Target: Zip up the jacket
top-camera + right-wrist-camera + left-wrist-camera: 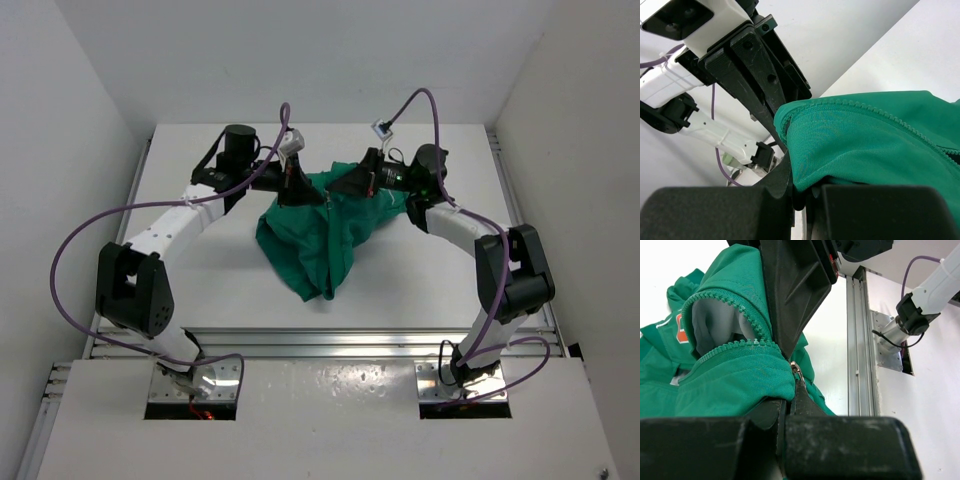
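Note:
The green jacket (318, 232) lies bunched in the middle of the table, its upper part lifted between both grippers. My left gripper (297, 186) is shut on the jacket at the metal zipper slider (796, 369); its fingertips meet just under it (790, 390). The zipper teeth (735, 344) part above the slider around the pale grey lining (715, 325). An orange letter (681, 331) shows at the left. My right gripper (351, 184) is shut on a fold of the jacket's edge (850, 145), pinched between its fingertips (799, 192), close to the left gripper's fingers (757, 70).
An aluminium rail (320, 340) runs along the table's near edge and also shows in the left wrist view (860, 340). White walls close in the left, right and back. Purple cables (75, 240) loop off both arms.

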You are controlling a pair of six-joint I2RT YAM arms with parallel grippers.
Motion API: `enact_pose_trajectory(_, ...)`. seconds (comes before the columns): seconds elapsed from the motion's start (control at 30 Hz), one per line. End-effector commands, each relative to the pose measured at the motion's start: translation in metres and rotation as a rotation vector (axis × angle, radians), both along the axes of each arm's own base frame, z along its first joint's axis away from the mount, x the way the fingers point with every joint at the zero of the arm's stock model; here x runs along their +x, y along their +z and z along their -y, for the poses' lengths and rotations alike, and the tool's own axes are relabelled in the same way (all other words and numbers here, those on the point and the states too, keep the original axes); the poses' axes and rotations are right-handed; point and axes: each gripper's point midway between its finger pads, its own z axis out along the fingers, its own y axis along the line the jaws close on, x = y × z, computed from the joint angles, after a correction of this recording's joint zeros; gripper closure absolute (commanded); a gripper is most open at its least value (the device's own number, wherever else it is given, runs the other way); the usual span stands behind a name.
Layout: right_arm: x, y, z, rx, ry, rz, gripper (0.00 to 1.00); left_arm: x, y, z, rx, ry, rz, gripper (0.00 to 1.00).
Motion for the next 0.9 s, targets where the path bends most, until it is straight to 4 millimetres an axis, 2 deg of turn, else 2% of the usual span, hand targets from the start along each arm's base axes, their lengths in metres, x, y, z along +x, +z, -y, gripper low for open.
enact_pose_trajectory(0.0,0.03,0.057,0.012,0.084,-0.128,0.153,1.0,-0.029,0.0,0.008,-0.004,-0.082,-0.026,1.0)
enact_pose_trajectory(0.17,0.031,0.064,0.017,0.09,-0.138,0.164,1.0,-0.022,-0.011,0.003,0.024,-0.036,-0.035,1.0)
enact_pose_trajectory(0.33,0.024,0.06,0.017,0.087,-0.124,0.159,1.0,-0.014,-0.015,-0.007,0.047,0.015,0.008,0.89)
enact_pose_trajectory(0.37,0.021,0.063,0.017,0.091,-0.121,0.172,1.0,-0.014,-0.011,-0.008,0.049,0.024,0.031,0.86)
enact_pose_trajectory(0.57,0.017,0.063,0.018,0.092,-0.111,0.184,1.0,-0.02,-0.006,-0.012,0.048,0.028,0.087,0.74)
enact_pose_trajectory(0.6,0.016,0.063,0.017,0.093,-0.108,0.183,1.0,-0.016,-0.01,-0.016,0.057,0.046,0.089,0.71)
enact_pose_trajectory(0.7,0.014,0.064,0.018,0.091,-0.106,0.196,1.0,-0.008,-0.001,-0.026,0.068,0.103,0.133,0.61)
enact_pose_trajectory(0.77,0.013,0.064,0.02,0.091,-0.109,0.194,1.0,0.005,-0.002,-0.036,0.091,0.183,0.186,0.6)
enact_pose_trajectory(0.8,0.012,0.063,0.019,0.092,-0.104,0.195,1.0,0.006,0.01,-0.044,0.078,0.237,0.212,0.56)
enact_pose_trajectory(0.83,0.01,0.062,0.018,0.091,-0.101,0.189,1.0,0.007,0.014,-0.047,0.075,0.264,0.247,0.55)
enact_pose_trajectory(0.87,0.01,0.063,0.019,0.092,-0.104,0.194,1.0,0.014,0.007,-0.058,0.099,0.34,0.263,0.54)
